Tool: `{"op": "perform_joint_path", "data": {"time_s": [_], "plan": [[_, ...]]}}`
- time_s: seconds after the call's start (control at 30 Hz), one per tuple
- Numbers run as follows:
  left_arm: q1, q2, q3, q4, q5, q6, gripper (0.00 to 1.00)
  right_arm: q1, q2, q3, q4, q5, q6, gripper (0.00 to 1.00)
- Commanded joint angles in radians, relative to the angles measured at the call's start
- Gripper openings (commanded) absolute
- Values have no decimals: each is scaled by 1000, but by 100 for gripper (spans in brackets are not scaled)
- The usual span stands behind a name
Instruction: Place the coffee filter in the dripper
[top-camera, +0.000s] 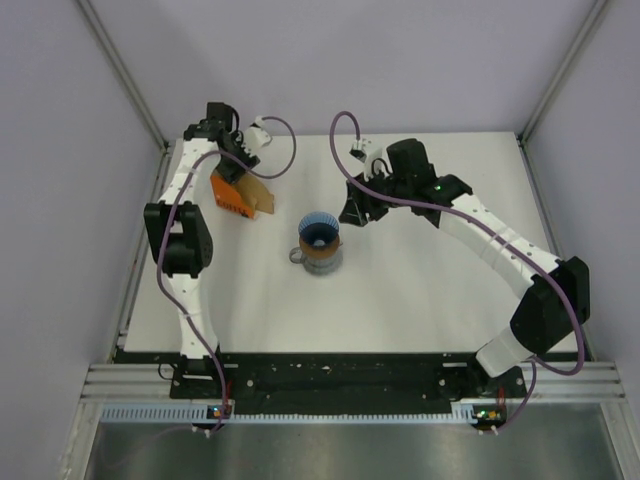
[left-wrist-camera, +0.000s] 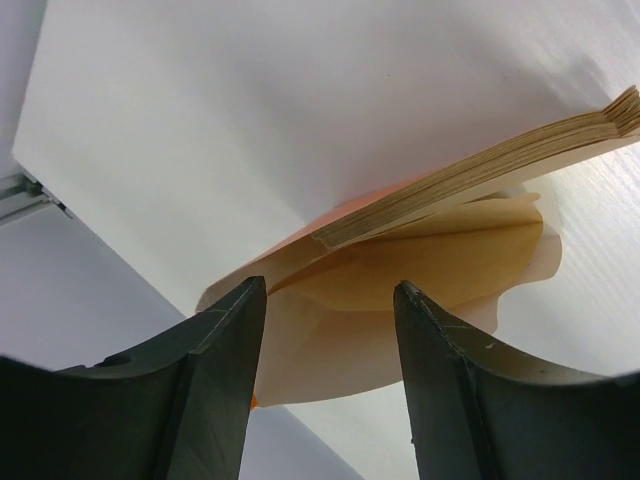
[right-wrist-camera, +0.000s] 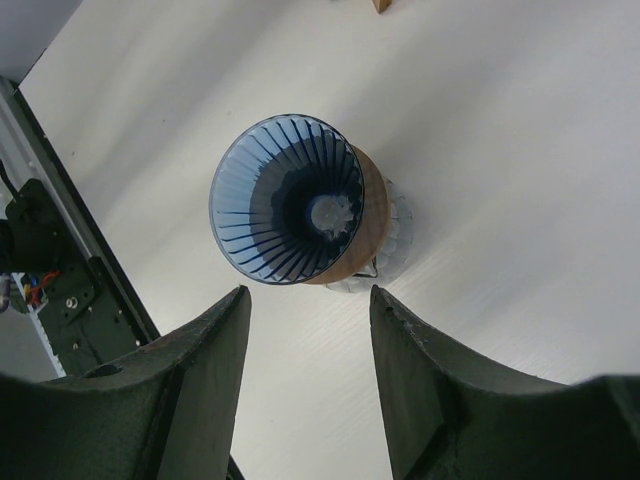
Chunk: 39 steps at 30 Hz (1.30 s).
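Note:
The blue ribbed dripper (top-camera: 320, 231) sits on a brown ring on the grey mug (top-camera: 322, 263) at mid-table; the right wrist view looks into the dripper (right-wrist-camera: 285, 200), which holds no paper. The orange packet (top-camera: 230, 190) lies at back left with its stack of tan papers (left-wrist-camera: 480, 170). A loose tan coffee filter (left-wrist-camera: 440, 265) curls out under the stack, with a paler sheet below it. My left gripper (left-wrist-camera: 330, 288) (top-camera: 244, 172) is open right at the papers and grips nothing. My right gripper (right-wrist-camera: 309, 292) (top-camera: 355, 212) is open and empty, just right of the dripper.
The brown ring (right-wrist-camera: 372, 215) and the mug (right-wrist-camera: 397, 235) show under the dripper. The table's left edge and metal rail (left-wrist-camera: 30, 190) are close to the packet. Purple cables loop above both wrists. Grey walls enclose the table on three sides.

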Motion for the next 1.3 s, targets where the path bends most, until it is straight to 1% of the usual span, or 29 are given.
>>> {"op": "perform_joint_path", "data": {"time_s": [0.0, 0.17, 0.47, 0.57, 0.63, 0.67, 0.73, 0.83, 0.97, 1.0, 1.03, 1.13, 1.27], "plan": [[16, 7, 40, -45, 45, -6, 58, -5, -2, 9, 15, -13, 7, 51], [23, 21, 33, -39, 41, -10, 58, -5, 3, 13, 15, -21, 11, 51], [24, 57, 28, 4, 5, -1, 62, -4, 5, 4, 15, -35, 17, 51], [23, 65, 27, 3, 4, -1, 62, -5, 5, 3, 15, -36, 17, 51], [24, 67, 27, 1, 7, -3, 59, -5, 5, 4, 15, -38, 19, 51], [23, 67, 25, -2, 10, -3, 57, -5, 5, 6, 15, -39, 17, 51], [26, 60, 24, -3, 16, -1, 50, -5, 5, 6, 15, -41, 19, 51], [26, 53, 17, -4, 25, 3, 36, -4, 6, 6, 15, -39, 17, 51], [27, 34, 8, 3, 33, 3, 9, -5, 5, 6, 15, -41, 19, 51], [27, 28, 5, 4, 36, 3, 3, -5, 2, 6, 15, -41, 19, 51], [27, 12, -1, 10, 38, 2, 0, -5, 1, 6, 15, -39, 19, 51], [35, -33, -24, 32, 65, -13, 0, -5, 1, 4, 15, -38, 19, 51], [46, -90, -53, 53, 151, -59, 0, -5, 1, 6, 15, -38, 19, 51]]}}
